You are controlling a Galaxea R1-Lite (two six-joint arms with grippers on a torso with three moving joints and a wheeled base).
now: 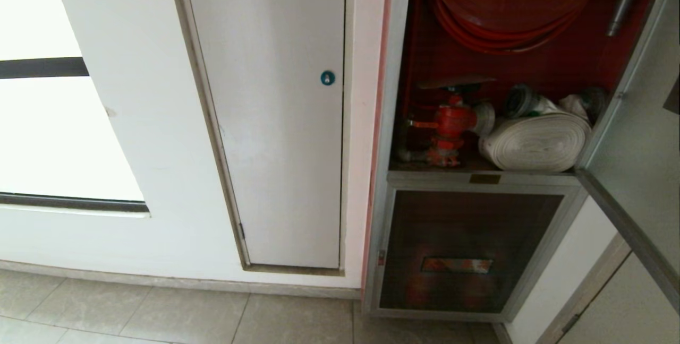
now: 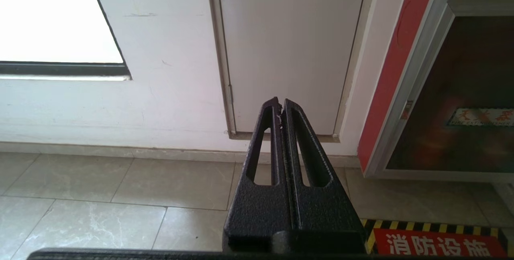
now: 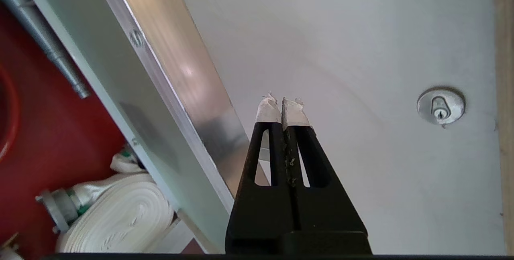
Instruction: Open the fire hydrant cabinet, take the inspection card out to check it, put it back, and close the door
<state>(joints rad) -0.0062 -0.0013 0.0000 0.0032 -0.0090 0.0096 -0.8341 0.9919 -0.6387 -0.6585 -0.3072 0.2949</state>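
The fire hydrant cabinet [image 1: 531,76] stands open at the right of the head view, with a red hose reel [image 1: 510,4], a red valve [image 1: 451,126] and a white rolled hose [image 1: 536,142] inside. Its door [image 1: 637,137] is swung out to the right. No gripper shows in the head view. In the right wrist view my right gripper [image 3: 282,107], with white-taped tips, is shut and empty. It hangs just beside the door's silver frame [image 3: 192,83], with the white hose [image 3: 120,220] beyond. My left gripper [image 2: 280,105] is shut, parked low over the floor. The inspection card lies on top of the red valve.
A plain white panel with a blue lock [image 1: 276,110] is left of the cabinet. Below the cabinet sits a dark glass panel with an orange label [image 1: 462,251]. A white panel with a silver lock [image 3: 441,106] faces the right gripper. A striped warning sticker [image 2: 433,242] lies on the tiled floor [image 1: 159,312].
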